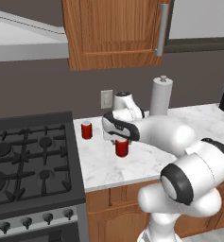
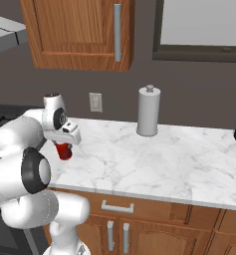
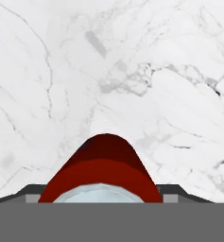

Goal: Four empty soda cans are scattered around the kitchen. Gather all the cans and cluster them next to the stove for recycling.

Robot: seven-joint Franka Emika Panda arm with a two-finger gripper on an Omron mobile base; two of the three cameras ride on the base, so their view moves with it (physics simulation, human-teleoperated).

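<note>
Seen from the left base camera, a white robot arm with dark joints reaches over a white marble countertop [image 1: 108, 165], its gripper [image 1: 121, 140] poised on top of a small red cylindrical soda can [image 1: 122, 148] that stands upright on the stone. A second red can [image 1: 87, 130] stands upright nearer the wide black gas stove [image 1: 30, 160] with iron grates, just beside the cooktop's edge and a little apart from the first can. Behind them, a tall white paper towel roll [image 1: 160, 97] stands against the dark wall, near a pale wall outlet [image 1: 106, 99].

From the right base camera, the gripper [image 2: 64, 144] sits directly over the red can [image 2: 64, 151], which rests near the left end of the marble counter [image 2: 154, 159]; the towel roll [image 2: 148, 112] stands well apart to the right, just right of a wooden wall cabinet [image 2: 79, 32].

Down the hand camera, the can's red side and silvery top [image 3: 101, 182] rise between the dark fingertips [image 3: 30, 193], with veined marble [image 3: 132, 71] beyond. The jaws flank the can closely, but whether they actually clamp it cannot be told.
</note>
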